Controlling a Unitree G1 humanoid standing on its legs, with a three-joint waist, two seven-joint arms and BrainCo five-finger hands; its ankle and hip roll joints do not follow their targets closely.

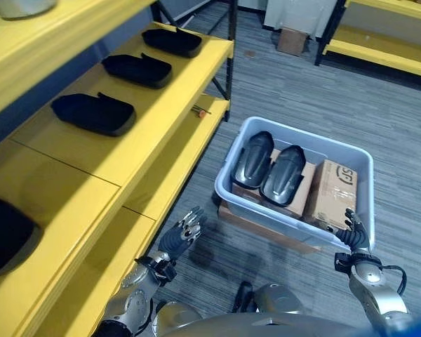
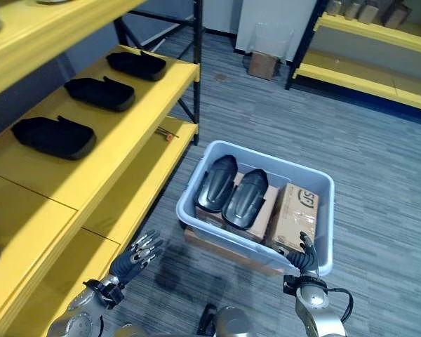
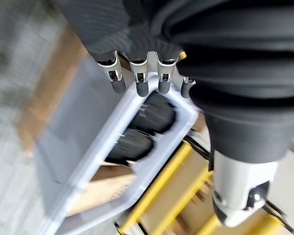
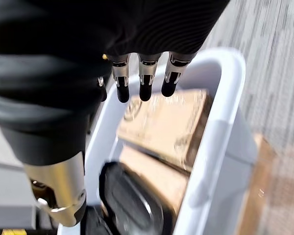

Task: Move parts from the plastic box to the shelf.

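Both hands, left (image 1: pixel 184 234) and right (image 1: pixel 353 235), hover with fingers relaxed apart beside the plastic box (image 1: pixel 351 156) holding two dark parts (image 1: pixel 270 168).

The one piece of print is a dark mark of a few bold characters, reading "SF". It sits on the top face of a brown cardboard carton (image 1: pixel 331 191) lying inside the pale blue-grey plastic box (image 1: pixel 369 189). No other lettering, numbers or signs can be made out.
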